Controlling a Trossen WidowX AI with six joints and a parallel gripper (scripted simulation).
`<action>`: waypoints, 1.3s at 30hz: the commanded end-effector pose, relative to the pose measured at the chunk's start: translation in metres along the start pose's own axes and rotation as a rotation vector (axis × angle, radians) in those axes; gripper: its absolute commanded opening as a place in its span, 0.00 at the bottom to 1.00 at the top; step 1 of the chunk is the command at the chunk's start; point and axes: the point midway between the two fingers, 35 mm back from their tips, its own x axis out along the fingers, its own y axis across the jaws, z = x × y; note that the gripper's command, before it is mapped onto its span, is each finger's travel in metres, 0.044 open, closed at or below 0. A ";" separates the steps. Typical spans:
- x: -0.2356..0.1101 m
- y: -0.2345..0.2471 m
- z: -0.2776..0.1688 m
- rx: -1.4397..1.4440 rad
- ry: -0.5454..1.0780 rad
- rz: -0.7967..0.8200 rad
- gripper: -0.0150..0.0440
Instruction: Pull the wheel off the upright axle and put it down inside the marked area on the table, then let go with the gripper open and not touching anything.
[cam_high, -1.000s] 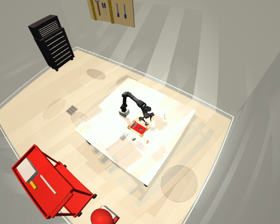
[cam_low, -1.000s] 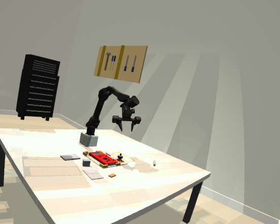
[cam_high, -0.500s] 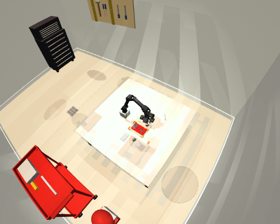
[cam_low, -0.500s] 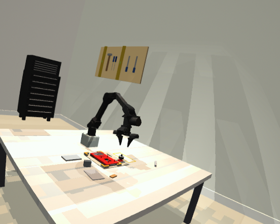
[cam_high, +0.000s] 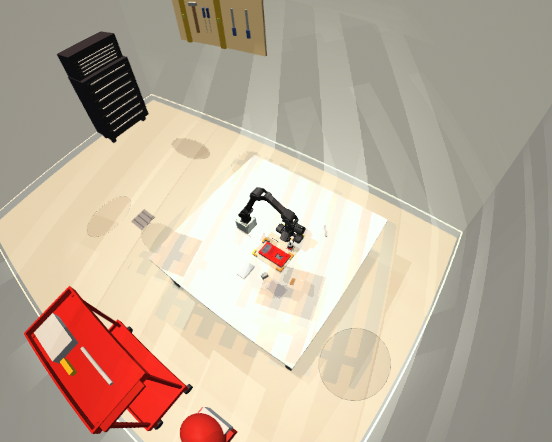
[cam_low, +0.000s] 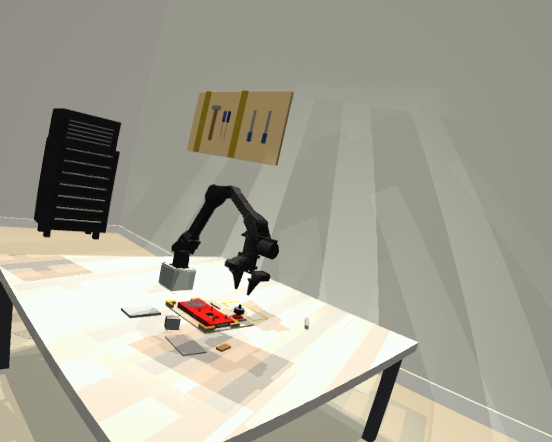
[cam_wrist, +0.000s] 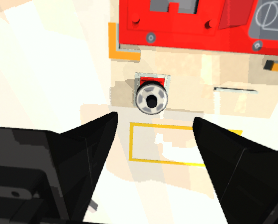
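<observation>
Sitting on its upright axle, the wheel (cam_wrist: 151, 99) stays put on a small red block (cam_wrist: 152, 81), just beside the red board (cam_wrist: 190, 22). Yellow-outlined marked area (cam_wrist: 134, 144) lies right next to the wheel. Gripper (cam_wrist: 152, 150) hovers above the wheel, open, holding nothing, over the counter (cam_low: 310, 360).

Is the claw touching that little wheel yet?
Apart. In the exterior view the gripper hangs open just above the wheel, with a small strip of table between them.
</observation>
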 end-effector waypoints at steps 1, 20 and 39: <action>0.001 0.001 -0.003 0.007 0.004 -0.001 0.76; 0.072 -0.001 -0.005 0.002 0.001 -0.013 0.62; 0.070 -0.001 -0.005 0.003 0.001 -0.012 0.25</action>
